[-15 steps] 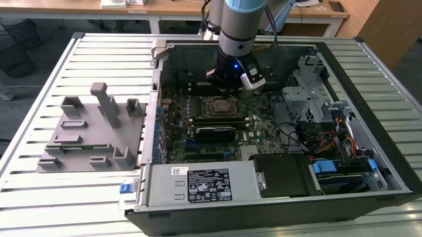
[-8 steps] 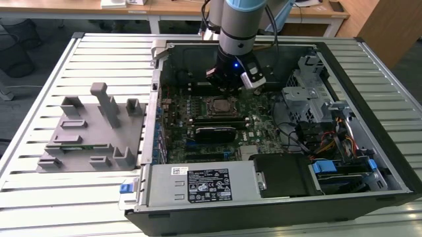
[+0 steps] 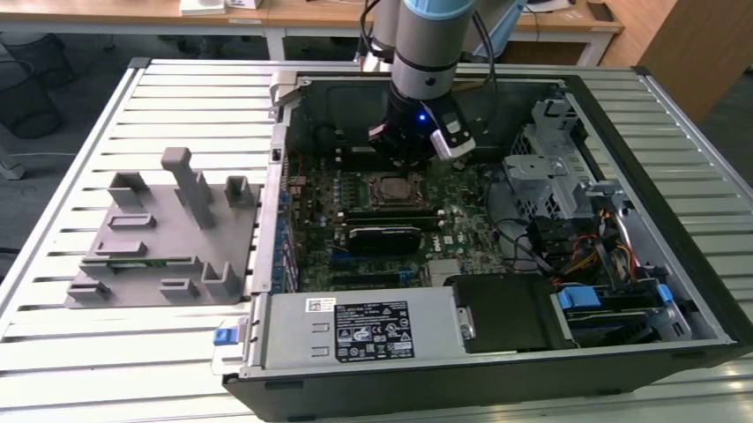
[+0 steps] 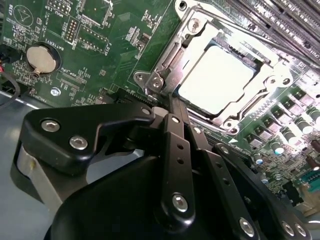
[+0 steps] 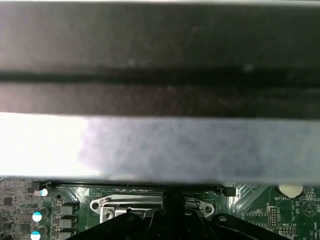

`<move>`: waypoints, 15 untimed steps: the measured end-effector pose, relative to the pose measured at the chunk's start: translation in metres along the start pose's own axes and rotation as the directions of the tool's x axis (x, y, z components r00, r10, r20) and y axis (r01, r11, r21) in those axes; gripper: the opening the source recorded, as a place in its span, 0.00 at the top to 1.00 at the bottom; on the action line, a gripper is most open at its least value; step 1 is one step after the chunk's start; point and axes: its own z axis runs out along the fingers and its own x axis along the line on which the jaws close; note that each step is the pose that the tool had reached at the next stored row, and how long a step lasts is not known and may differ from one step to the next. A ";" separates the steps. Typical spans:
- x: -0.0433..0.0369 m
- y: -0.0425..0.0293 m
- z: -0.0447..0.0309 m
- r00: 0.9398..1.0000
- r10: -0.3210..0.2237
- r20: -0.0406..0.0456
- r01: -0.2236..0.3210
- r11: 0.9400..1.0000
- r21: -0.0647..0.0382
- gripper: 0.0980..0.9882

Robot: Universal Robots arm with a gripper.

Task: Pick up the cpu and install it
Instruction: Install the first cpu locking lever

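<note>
The cpu (image 4: 215, 80), a flat square chip with a bright silvery top, lies inside the motherboard socket (image 4: 165, 65) under its metal frame. My gripper (image 4: 171, 100) is shut, with its black fingertips pressed together at the socket's edge beside the frame's hinge corner and nothing held between them. In the exterior view the gripper (image 3: 408, 161) hangs inside the open computer case, just behind the socket (image 3: 393, 189). The first wrist view has the socket frame (image 5: 150, 204) low in the picture, with the gripper's black links (image 5: 172, 222) in front of it.
The open computer case (image 3: 612, 97) lies on a slatted metal table (image 3: 200, 97). A grey fixture with upright blocks (image 3: 165, 229) stands at the exterior view's left. Memory slots (image 4: 280, 20), a coin battery (image 4: 41, 57), cables (image 3: 588, 256) and a drive cage (image 3: 553, 167) crowd the socket's surroundings.
</note>
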 end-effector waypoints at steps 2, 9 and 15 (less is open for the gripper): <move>-0.0004 0.0002 0.0004 1.000 0.000 0.000 0.000 1.000 -0.002 0.99; -0.0009 0.0007 0.0018 1.000 -0.005 0.001 0.005 0.999 -0.045 0.99; -0.0007 0.0013 -0.0066 1.000 -0.005 0.000 0.006 0.999 -0.049 0.99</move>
